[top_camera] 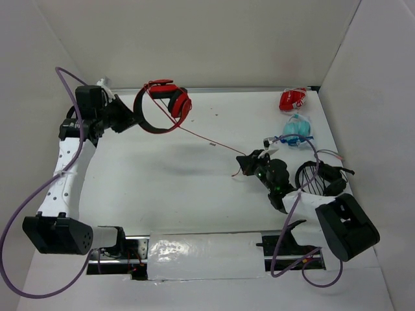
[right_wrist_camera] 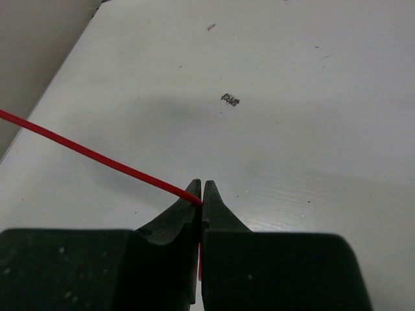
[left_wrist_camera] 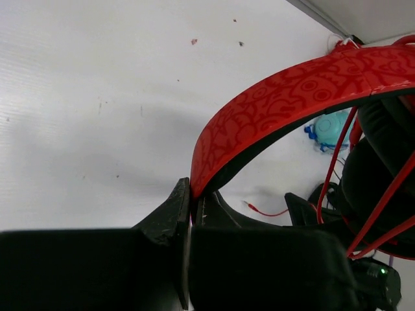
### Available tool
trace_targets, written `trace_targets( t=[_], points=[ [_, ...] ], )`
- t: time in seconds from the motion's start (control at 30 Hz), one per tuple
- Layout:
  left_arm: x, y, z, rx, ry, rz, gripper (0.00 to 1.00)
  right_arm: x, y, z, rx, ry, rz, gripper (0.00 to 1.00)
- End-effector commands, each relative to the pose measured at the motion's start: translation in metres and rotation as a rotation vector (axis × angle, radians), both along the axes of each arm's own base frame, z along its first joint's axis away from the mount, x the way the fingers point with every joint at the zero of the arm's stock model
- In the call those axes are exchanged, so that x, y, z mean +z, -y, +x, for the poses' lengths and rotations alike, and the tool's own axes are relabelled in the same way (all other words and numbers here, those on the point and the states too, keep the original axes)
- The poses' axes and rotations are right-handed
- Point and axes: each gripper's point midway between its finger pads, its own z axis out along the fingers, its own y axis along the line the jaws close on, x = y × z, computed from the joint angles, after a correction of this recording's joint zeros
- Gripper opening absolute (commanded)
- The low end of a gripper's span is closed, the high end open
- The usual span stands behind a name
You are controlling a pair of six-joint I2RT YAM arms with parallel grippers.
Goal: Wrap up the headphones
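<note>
The red headphones (top_camera: 165, 103) hang above the table at the back left, held by the headband (left_wrist_camera: 285, 103). My left gripper (top_camera: 133, 116) is shut on the middle of the black-lined headband (left_wrist_camera: 194, 194). The black ear pads (left_wrist_camera: 376, 188) show at the right of the left wrist view, with loops of red cable across them. The thin red cable (top_camera: 211, 140) runs taut from the headphones down to my right gripper (top_camera: 245, 160), which is shut on it (right_wrist_camera: 201, 202). In the right wrist view the cable (right_wrist_camera: 84, 152) comes in from the left.
A small red packet (top_camera: 292, 99) and a teal packet (top_camera: 297, 129) lie at the back right. The teal packet also shows in the left wrist view (left_wrist_camera: 331, 129). White walls stand on all sides. Purple hoses loop by both arms.
</note>
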Motion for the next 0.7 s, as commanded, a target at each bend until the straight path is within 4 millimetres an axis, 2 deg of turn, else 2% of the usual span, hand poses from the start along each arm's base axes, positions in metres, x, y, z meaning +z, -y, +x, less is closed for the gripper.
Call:
trace_targets(
  t=[0.0,0.03,0.07,0.1,0.13,0.17,0.2,0.23,0.3,0.33,0.37,0.4,0.43,0.47,0.5,0.53,0.57,0.6,0.63,0.67],
  points=[
    [0.042,0.013,0.006,-0.109,0.162,-0.112,0.0,-0.016,-0.006,0.003,0.042,-0.097,0.019,0.0],
    [0.045,0.013,0.005,-0.128,0.175,-0.125,0.0,-0.012,-0.01,0.009,0.061,-0.09,0.014,0.0],
    [0.05,0.022,0.0,-0.211,0.198,-0.154,0.0,-0.024,-0.014,0.011,0.076,-0.128,-0.001,0.0],
    [0.053,0.026,-0.004,-0.253,0.216,-0.167,0.0,-0.027,-0.023,0.008,0.13,-0.143,-0.001,0.0],
    [0.057,0.032,-0.007,-0.3,0.235,-0.181,0.0,-0.021,-0.031,0.015,0.164,-0.123,-0.006,0.0],
    [0.062,0.042,-0.013,-0.384,0.264,-0.208,0.0,-0.032,-0.037,0.015,0.187,-0.157,-0.011,0.0],
    [0.063,0.047,-0.018,-0.43,0.273,-0.22,0.0,-0.032,-0.043,0.017,0.212,-0.154,-0.017,0.0],
    [0.064,0.052,-0.022,-0.471,0.278,-0.229,0.0,-0.026,-0.051,0.024,0.236,-0.149,-0.02,0.0],
    [0.065,0.073,-0.035,-0.605,0.329,-0.21,0.0,-0.04,-0.054,0.031,0.239,-0.211,-0.051,0.0],
    [0.062,0.073,-0.034,-0.61,0.351,-0.171,0.0,-0.032,-0.057,0.046,0.237,-0.191,-0.065,0.0],
    [0.056,0.085,-0.037,-0.634,0.347,-0.153,0.0,-0.028,-0.058,0.053,0.246,-0.189,-0.078,0.0],
    [0.05,0.095,-0.037,-0.643,0.342,-0.124,0.0,-0.037,-0.057,0.053,0.256,-0.251,-0.105,0.0],
    [0.044,0.1,-0.038,-0.666,0.35,-0.088,0.0,-0.016,-0.062,0.072,0.255,-0.218,-0.11,0.0],
    [0.031,0.114,-0.042,-0.698,0.327,-0.074,0.0,-0.011,-0.06,0.088,0.257,-0.248,-0.161,0.0],
    [0.023,0.121,-0.044,-0.734,0.34,-0.037,0.0,-0.012,-0.057,0.099,0.238,-0.262,-0.19,0.0],
    [0.007,0.128,-0.047,-0.751,0.316,-0.018,0.0,-0.026,-0.053,0.109,0.223,-0.309,-0.225,0.0],
    [-0.002,0.146,-0.057,-0.8,0.311,-0.002,0.0,-0.035,-0.044,0.107,0.263,-0.395,-0.24,0.0],
    [-0.012,0.149,-0.054,-0.783,0.306,0.049,0.0,-0.012,-0.046,0.129,0.26,-0.352,-0.232,0.0],
    [-0.026,0.154,-0.056,-0.787,0.278,0.075,0.0,-0.017,-0.041,0.138,0.236,-0.373,-0.25,0.0],
    [-0.04,0.164,-0.062,-0.789,0.25,0.123,0.0,-0.009,-0.032,0.146,0.215,-0.394,-0.281,0.0]
  ],
)
